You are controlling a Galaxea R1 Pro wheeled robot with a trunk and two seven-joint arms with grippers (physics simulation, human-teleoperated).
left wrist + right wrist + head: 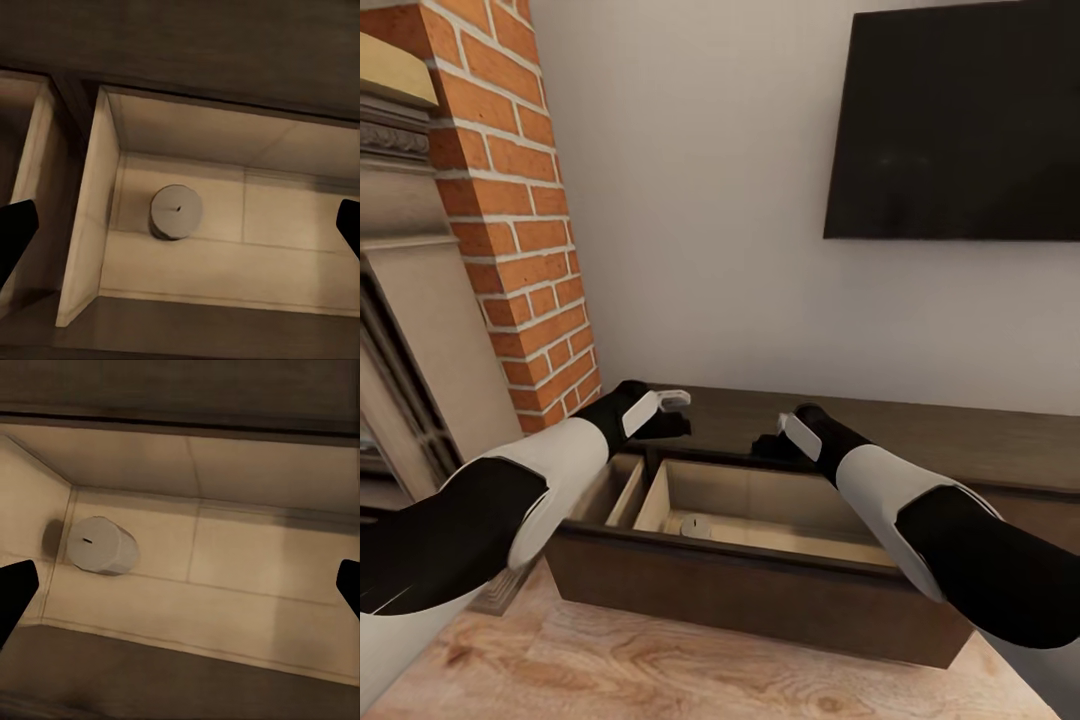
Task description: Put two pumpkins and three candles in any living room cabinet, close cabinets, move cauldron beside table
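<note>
Left end effector (672, 412): hovers over the back left part of the pulled-out drawer, fingers spread wide, nothing between them; in the left wrist view its dark fingertips (15, 232) sit at the two side edges of the picture with the drawer floor between.
Right end effector (772, 442): hangs over the back edge of the same drawer, near the left one; the right wrist view shows its fingertips (15, 589) far apart and empty.
Candle (176, 212): a short whitish cylinder with a small wick mark on top, standing upright on the drawer floor, close to the drawer's left wall but not touching it; also seen from the right wrist (101, 545) and from the head (698, 523).
Drawer (760, 590): pale wood inside, dark brown front, drawn out toward the robot; only the one candle is visible in it.
Neighbouring compartment (610, 488): a second pale-lined space just left of the drawer, parted from it by a thin wall; the left forearm covers much of it.
Cabinet (960, 440): long, low, dark brown, flat top, set against the white wall.
Around: a brick column (520, 210) and a stone fireplace surround (420, 330) to the left of the cabinet; a dark television (960, 120) on the wall above it; light wood floor (660, 670) in front.
In the way: both forearms cross over the drawer's front corners; the open drawer front stands between the robot and the cabinet.
</note>
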